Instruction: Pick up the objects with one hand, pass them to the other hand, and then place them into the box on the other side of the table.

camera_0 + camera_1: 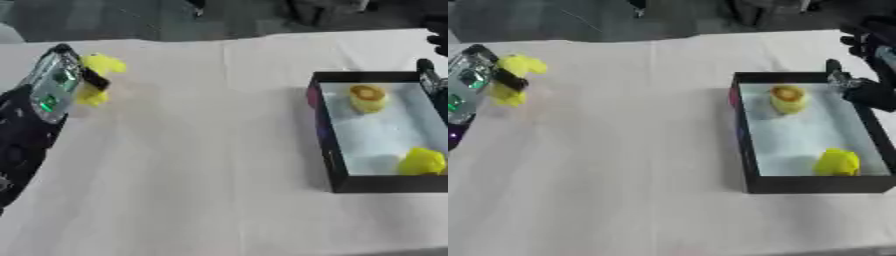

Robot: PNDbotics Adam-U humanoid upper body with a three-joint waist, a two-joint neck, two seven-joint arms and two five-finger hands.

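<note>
step: pick-up | left hand [54, 85] curled on yellow toy [98, 76] | right hand [868, 90] over box [798, 184], fingers unclear | advice: lift clear, carry to centre for handover

I find no legible text, label, brand, number or sign in either view. Surfaces I check: the box [745, 145], whose dark walls and pale floor carry nothing I can read; the coloured patch on its near-left outer wall, only a blur of pink and purple; the left hand [52, 85], whose silver back shows green glints but no characters I can make out; the tablecloth [192, 165], plain.
</note>
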